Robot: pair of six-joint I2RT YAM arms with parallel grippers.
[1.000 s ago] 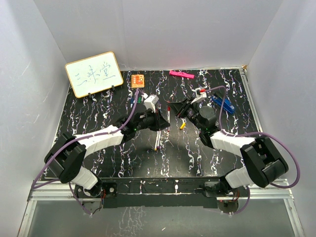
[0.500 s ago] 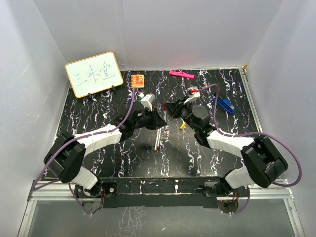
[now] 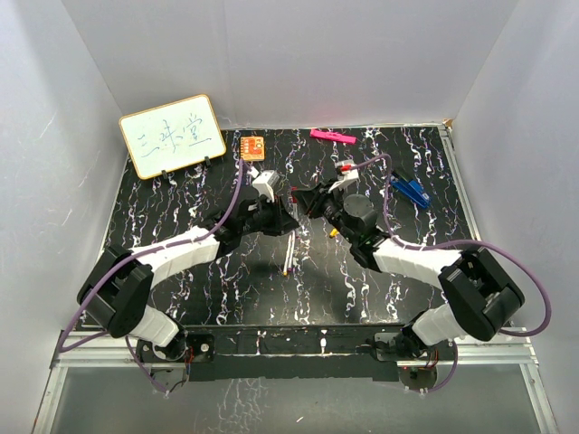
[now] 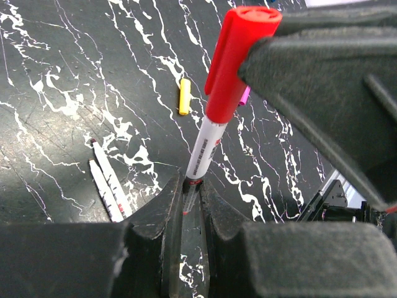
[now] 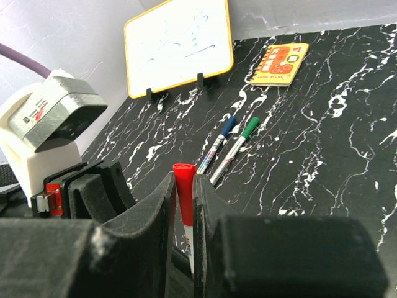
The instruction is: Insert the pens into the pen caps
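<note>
A board (image 3: 172, 135) and card (image 3: 252, 147) are set at the counter's (image 3: 154, 201) back left. Two pens (image 3: 289, 253) are laid mid-counter, left of a cap (image 3: 334, 231).

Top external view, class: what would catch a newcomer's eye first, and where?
The left arm and right arm meet at mid-table over one pen: the left jaws pinch its white barrel, and the right jaws clamp its red cap. At the far left stands a yellow-framed whiteboard.

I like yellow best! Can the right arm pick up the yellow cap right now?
Probably not yet. The right gripper is shut on the red cap, so it is busy. The yellow cap lies uncovered on the table nearby.
</note>
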